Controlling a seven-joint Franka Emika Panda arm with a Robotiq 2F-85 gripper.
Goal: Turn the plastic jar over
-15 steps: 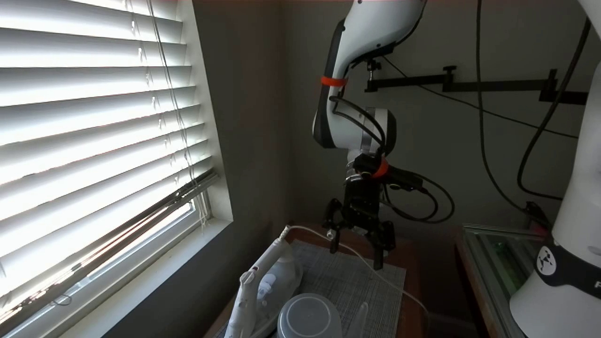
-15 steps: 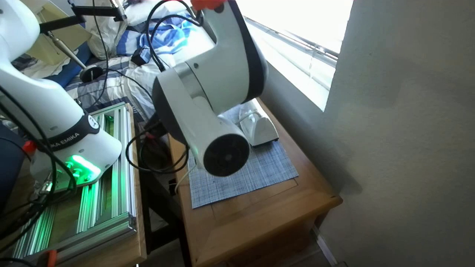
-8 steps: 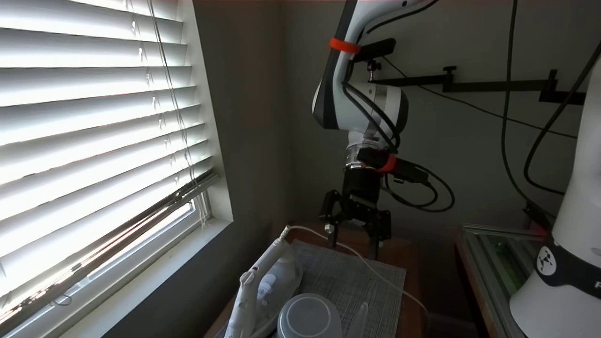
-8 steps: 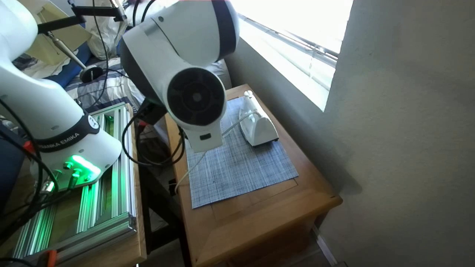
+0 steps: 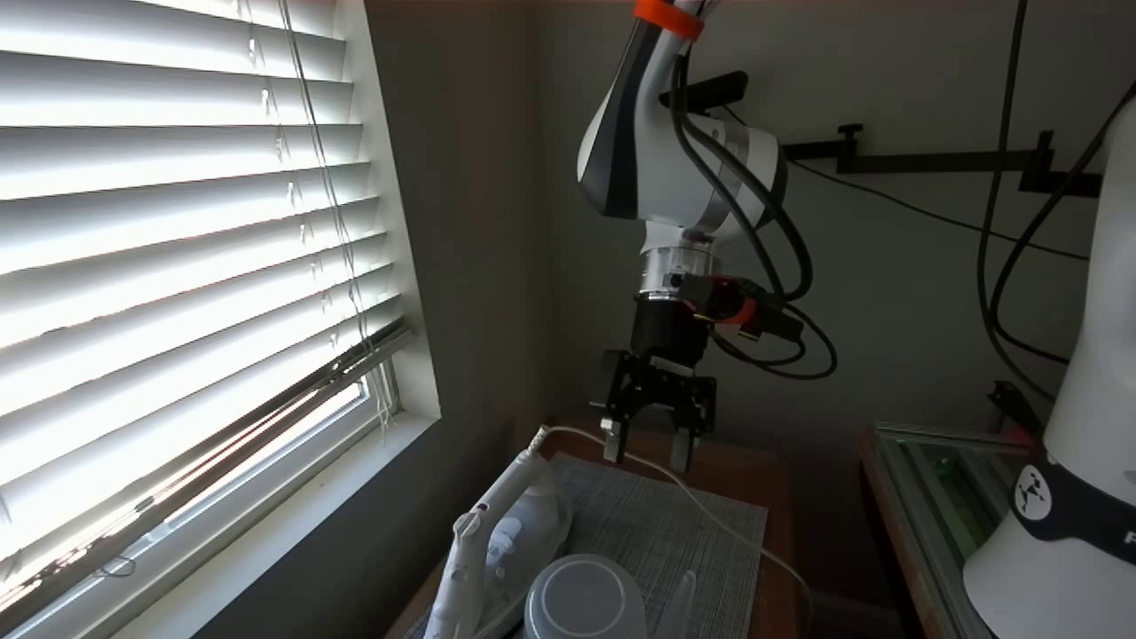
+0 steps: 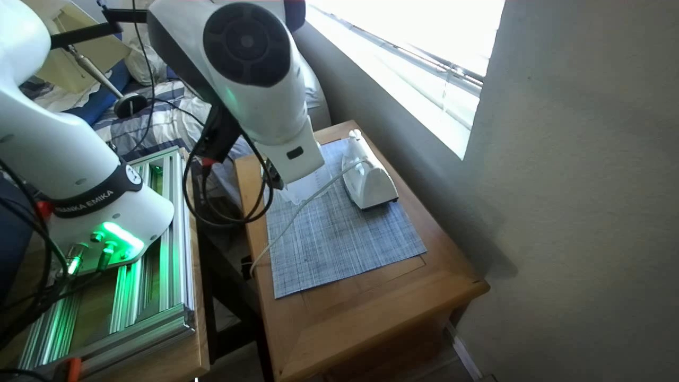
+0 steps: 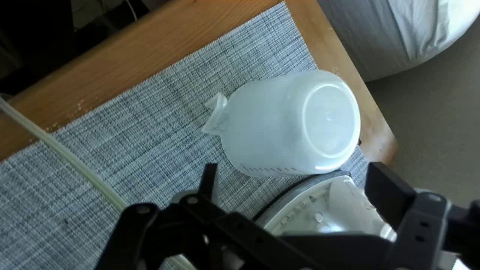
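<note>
Wooden table [image 6: 366, 307] near bright window blinds [image 5: 177, 213]; bed [image 6: 172, 127] beyond. Grey mat [image 6: 345, 254] on table carries jar [image 7: 270, 123], base up, and iron [image 6: 371, 185]. Claw [image 5: 647, 448] hangs above, fingers [image 5: 681, 451] spread apart.

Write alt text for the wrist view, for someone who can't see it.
A translucent plastic jar sits on a gray woven mat, its round end facing the viewer. The open, empty claw spans the bottom, partly covering a white iron; a pale cord crosses the mat at left.
</note>
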